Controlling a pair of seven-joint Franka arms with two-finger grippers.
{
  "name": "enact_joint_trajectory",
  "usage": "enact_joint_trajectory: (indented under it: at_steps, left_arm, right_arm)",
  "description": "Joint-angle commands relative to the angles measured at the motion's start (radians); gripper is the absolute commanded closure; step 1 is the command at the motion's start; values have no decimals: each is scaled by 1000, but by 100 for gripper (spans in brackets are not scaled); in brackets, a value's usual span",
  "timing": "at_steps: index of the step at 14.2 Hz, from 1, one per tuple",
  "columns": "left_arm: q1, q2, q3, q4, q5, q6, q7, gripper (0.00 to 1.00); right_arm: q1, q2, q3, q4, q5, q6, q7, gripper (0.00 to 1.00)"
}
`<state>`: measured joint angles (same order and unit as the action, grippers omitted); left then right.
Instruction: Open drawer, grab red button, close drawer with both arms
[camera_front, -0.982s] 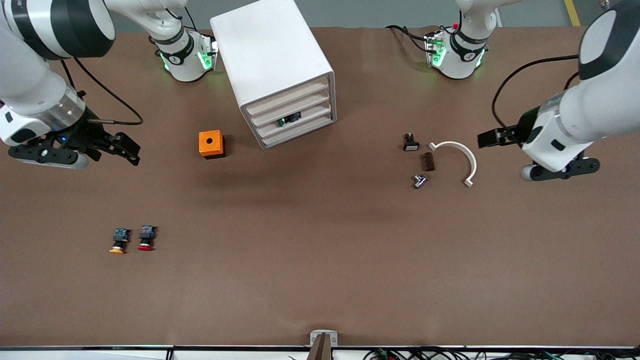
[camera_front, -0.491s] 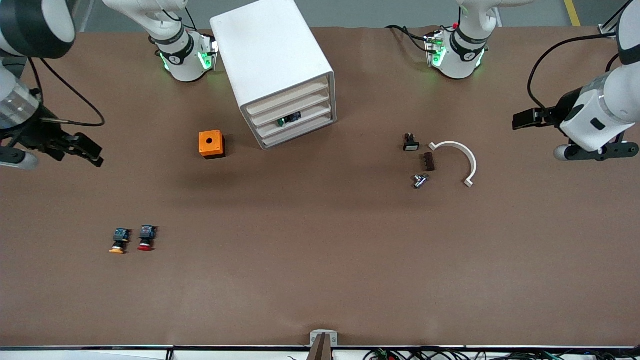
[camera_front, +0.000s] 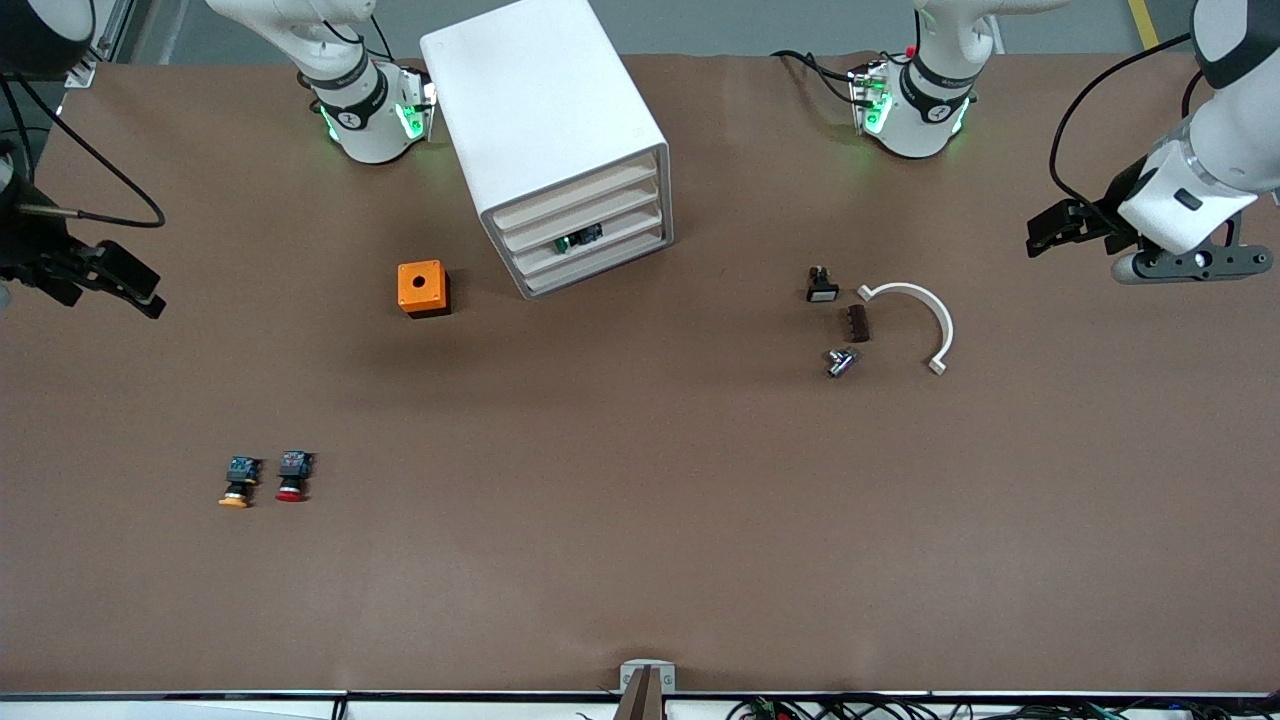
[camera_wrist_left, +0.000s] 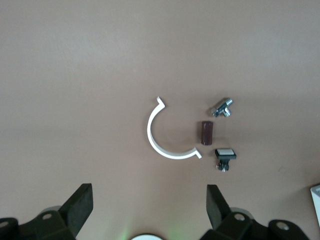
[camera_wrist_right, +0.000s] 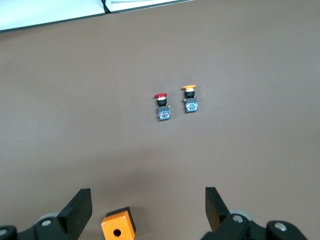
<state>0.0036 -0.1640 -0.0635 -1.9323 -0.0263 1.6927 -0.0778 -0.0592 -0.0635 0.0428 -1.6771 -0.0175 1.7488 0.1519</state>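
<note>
Four small parts on the brown counter (camera_wrist_left: 75, 60), seen from above

A white half-ring clip (camera_wrist_left: 162, 145); at its 3 o'clock a brown block (camera_wrist_left: 206, 132), flanked by a metal fitting (camera_wrist_left: 222, 107) and a white-capped switch (camera_wrist_left: 225, 157); black fingers (camera_wrist_left: 80, 205) spread wide.

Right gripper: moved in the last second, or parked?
Yes. The right gripper has drawn away from the orange box, out toward the right arm's end of the table, jaws open and empty.

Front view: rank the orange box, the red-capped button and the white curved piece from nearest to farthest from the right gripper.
From the right gripper:
1. Red-capped button, nearer the camera.
2. Orange box, beside the cabinet.
3. White curved piece, toward the left arm's end.
</note>
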Motion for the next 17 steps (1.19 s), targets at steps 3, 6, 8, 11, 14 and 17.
enact_joint_trajectory:
  at_steps: [3, 6, 8, 11, 14, 17]
  left_arm:
    - [-4, -28, 10, 81, 2, 12, 15, 0]
    - [-5, -25, 8, 171, 2, -106, 13, 0]
    - [-7, -25, 7, 196, 2, -177, 15, 0]
    - [-4, -9, 8, 207, 2, -189, 18, 0]
    - [-5, -3, 8, 208, 2, -192, 13, 0]
    - [-7, -2, 8, 208, 2, -193, 3, 0]
  right_arm:
    - [-10, 89, 3, 213, 53, -193, -9, 0]
    - [-5, 93, 5, 241, 53, -219, -11, 0]
    - [-7, 91, 5, 255, 51, -221, -11, 0]
    - [-7, 90, 3, 269, 53, -238, -11, 0]
    - [-5, 87, 5, 251, 53, -227, -12, 0]
    - [-5, 71, 5, 206, 53, -186, -11, 0]
